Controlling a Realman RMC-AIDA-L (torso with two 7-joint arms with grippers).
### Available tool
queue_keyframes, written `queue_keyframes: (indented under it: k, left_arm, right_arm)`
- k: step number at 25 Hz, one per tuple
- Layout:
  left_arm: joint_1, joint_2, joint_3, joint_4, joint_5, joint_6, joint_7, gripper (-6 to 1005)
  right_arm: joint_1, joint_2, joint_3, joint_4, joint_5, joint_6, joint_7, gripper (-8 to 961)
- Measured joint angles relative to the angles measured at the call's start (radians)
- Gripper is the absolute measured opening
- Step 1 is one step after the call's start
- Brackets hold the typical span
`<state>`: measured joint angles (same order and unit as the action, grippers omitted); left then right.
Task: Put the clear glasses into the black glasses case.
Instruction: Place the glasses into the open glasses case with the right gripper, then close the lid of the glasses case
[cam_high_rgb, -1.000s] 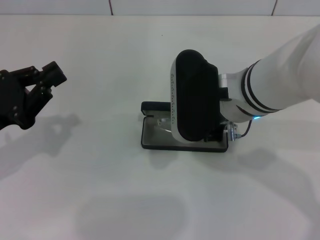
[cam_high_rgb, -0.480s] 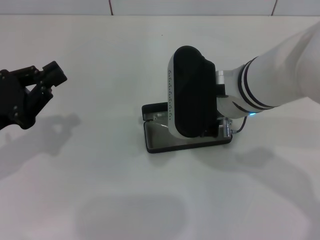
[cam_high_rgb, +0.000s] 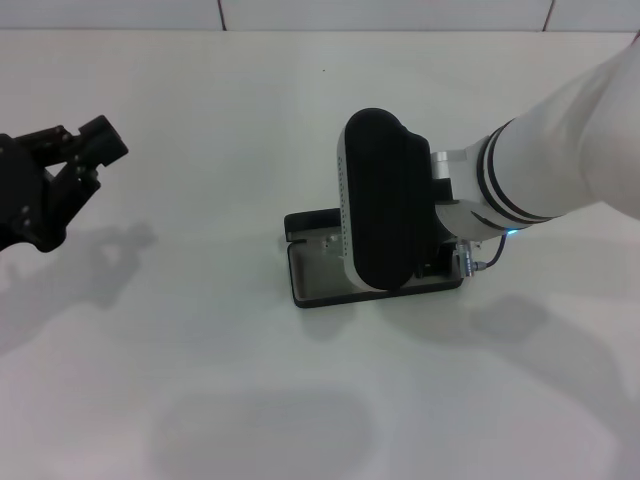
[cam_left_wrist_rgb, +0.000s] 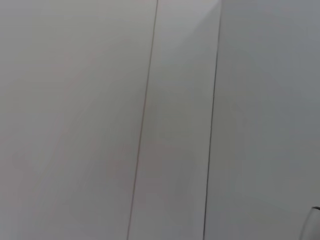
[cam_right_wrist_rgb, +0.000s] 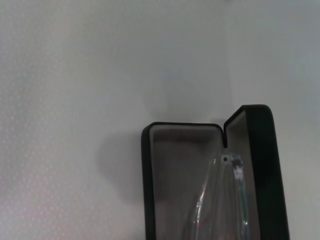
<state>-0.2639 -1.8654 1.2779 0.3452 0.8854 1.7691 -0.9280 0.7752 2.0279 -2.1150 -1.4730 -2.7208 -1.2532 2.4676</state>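
The case (cam_high_rgb: 318, 272) lies open on the white table (cam_high_rgb: 200, 380), near the middle of the head view. Its grey-lined tray faces up and its lid stands raised along the far edge. The right arm (cam_high_rgb: 560, 150) reaches in from the right, and its bulky black wrist housing covers most of the case, so the right gripper cannot be seen from above. Whether that gripper is spread or pressed together cannot be told from any view.

In the right wrist view the glasses (cam_right_wrist_rgb: 225, 200) lie inside the case (cam_right_wrist_rgb: 170, 145), on the grey lining. One hinge sits near the tray's end wall, and the thin clear arms run along the tray beside the raised lid. How the far end of the glasses sits is cut off by the picture edge.

The left gripper (cam_high_rgb: 70, 165) hangs well apart from the case on the left, its fingers nearly closed and holding nothing. The left wrist view shows only bare wall.

The step in hand looks like the placing itself: the glasses are already down in the tray, so the task seems nearly done. The next move probably calls for the right gripper to let go fully, if it has not, and lift straight up without snagging a thin arm or knocking the lid.
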Motion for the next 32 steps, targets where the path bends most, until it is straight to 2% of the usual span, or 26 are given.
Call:
queue_keyframes:
  k: [19,32]
  left_arm:
    - [0.000,-0.001,-0.006,0.000,0.003,-0.001,0.000,111]
    - [0.001,-0.001,-0.006,0.000,0.003,0.000,-0.003,111]
  right_arm:
    - [-0.007,0.000,0.003,-0.014,-0.007,0.021,0.000,181]
    - [-0.085,0.000,0.008,-0.115,-0.010,0.002,-0.001,182]
